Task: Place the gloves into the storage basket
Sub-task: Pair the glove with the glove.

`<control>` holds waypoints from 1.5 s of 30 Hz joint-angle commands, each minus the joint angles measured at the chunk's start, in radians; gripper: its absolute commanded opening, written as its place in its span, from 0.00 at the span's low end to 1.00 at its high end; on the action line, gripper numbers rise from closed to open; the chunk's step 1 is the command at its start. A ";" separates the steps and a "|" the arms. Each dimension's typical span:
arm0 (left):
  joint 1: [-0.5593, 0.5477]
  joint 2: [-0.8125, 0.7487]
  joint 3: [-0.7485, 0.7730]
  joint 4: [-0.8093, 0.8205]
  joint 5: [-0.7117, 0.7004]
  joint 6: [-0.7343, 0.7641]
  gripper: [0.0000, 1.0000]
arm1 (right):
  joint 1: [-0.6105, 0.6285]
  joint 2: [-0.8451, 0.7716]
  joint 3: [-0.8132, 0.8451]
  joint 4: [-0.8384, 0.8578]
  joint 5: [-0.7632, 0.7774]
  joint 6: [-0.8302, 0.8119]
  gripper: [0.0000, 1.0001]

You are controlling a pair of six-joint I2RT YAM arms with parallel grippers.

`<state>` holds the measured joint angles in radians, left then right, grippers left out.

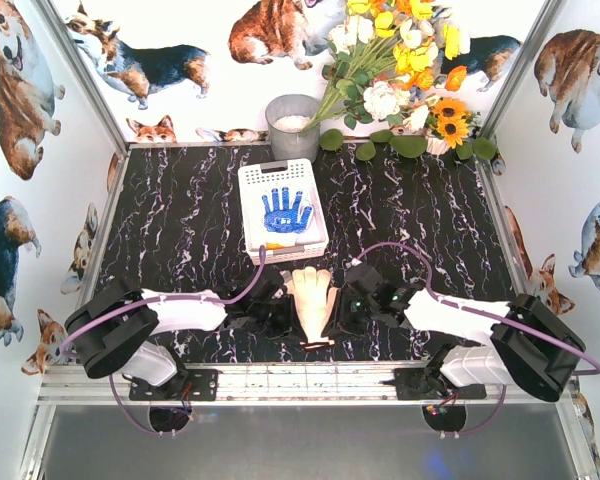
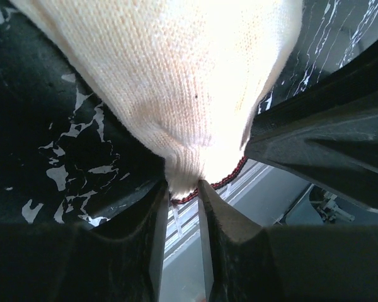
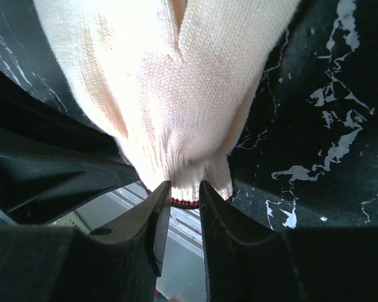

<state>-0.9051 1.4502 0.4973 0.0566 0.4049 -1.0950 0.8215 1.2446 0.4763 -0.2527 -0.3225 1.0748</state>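
The cream knit glove (image 1: 312,300) lies on the black marbled desk (image 1: 180,230) between the arms, cuff toward the near edge, fingers pointing at the white perforated plastic storage basket (image 1: 248,215) just beyond it; the left end effector (image 2: 184,189) and right end effector (image 3: 184,189) each pinch a cuff corner, jaws narrowed onto the knit. Both arms are equally near; the carry probably runs straight forward along the glove's length.
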 commanded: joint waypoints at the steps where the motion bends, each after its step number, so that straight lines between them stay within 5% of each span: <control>1: -0.009 0.010 0.033 0.032 0.009 0.018 0.17 | 0.009 0.019 -0.011 0.074 -0.013 0.012 0.27; 5: -0.010 0.010 0.037 0.034 0.015 0.017 0.09 | 0.011 0.016 -0.012 0.082 -0.013 0.016 0.26; 13: -0.011 -0.032 0.037 0.006 0.017 0.016 0.02 | 0.011 -0.031 -0.003 0.061 0.006 0.022 0.00; 25: -0.039 -0.057 0.044 -0.011 0.021 -0.005 0.00 | 0.011 -0.174 0.008 -0.110 0.072 0.003 0.00; 32: -0.044 -0.055 0.048 0.014 0.020 -0.032 0.00 | 0.011 -0.209 -0.020 -0.126 0.026 0.000 0.36; 45: -0.045 -0.076 0.059 0.020 0.032 -0.056 0.00 | 0.016 -0.187 -0.088 0.062 -0.008 0.054 0.53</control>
<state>-0.9394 1.3949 0.5270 0.0589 0.4236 -1.1412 0.8314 1.0763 0.3931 -0.2893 -0.3321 1.1034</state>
